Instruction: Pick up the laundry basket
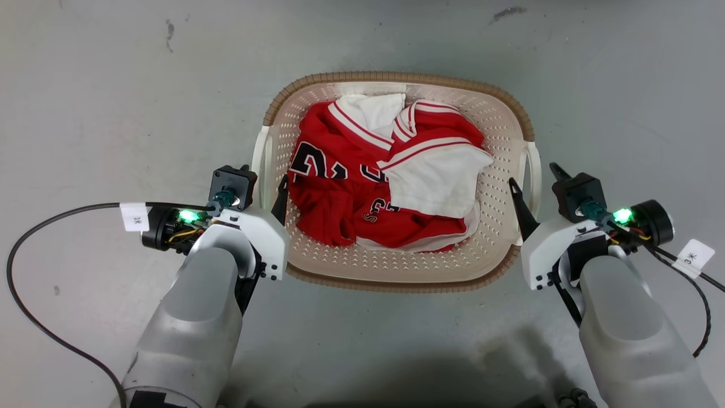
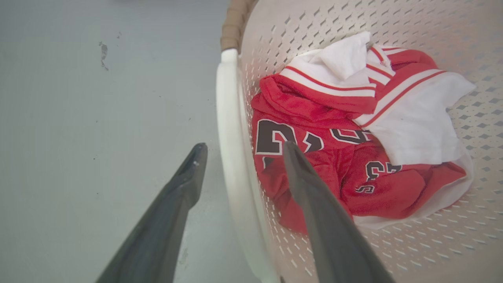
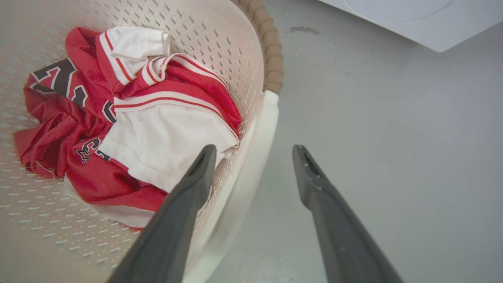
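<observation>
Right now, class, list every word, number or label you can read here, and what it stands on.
"S": small black letter on the red jersey in the laundry basket; beside it are a "3" and part of another character.
Large black characters on the jersey: creased, cut off, unreadable.
Right cable tag: seems to begin "3", rest too small.
Left cable tag: too blurred to read.
</observation>
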